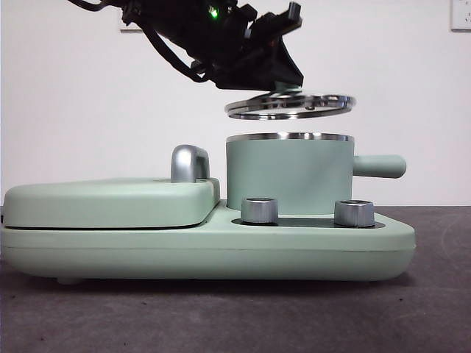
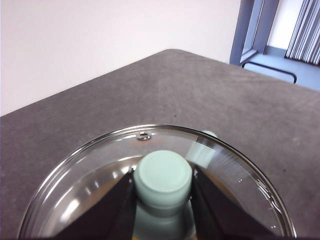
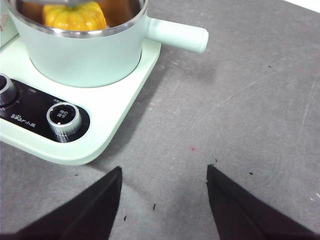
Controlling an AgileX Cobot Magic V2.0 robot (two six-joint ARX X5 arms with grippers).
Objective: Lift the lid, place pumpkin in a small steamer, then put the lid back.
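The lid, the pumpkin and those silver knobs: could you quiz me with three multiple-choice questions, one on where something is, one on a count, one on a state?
1. Where is the pumpkin?
A. On the table
B. Inside the steamer
C. In the right end effector

2. How many silver knobs show on the base in the front view?
A. Two
B. Four
C. None

3. What state is the lid in?
A. Seated on the steamer
C. Lying on the table
B. Held above the steamer

Answers: 1 B, the right wrist view shows it within the rim. 2 A, two stand before the steamer. 3 B, the left end effector grips its knob, with a gap below the lid.
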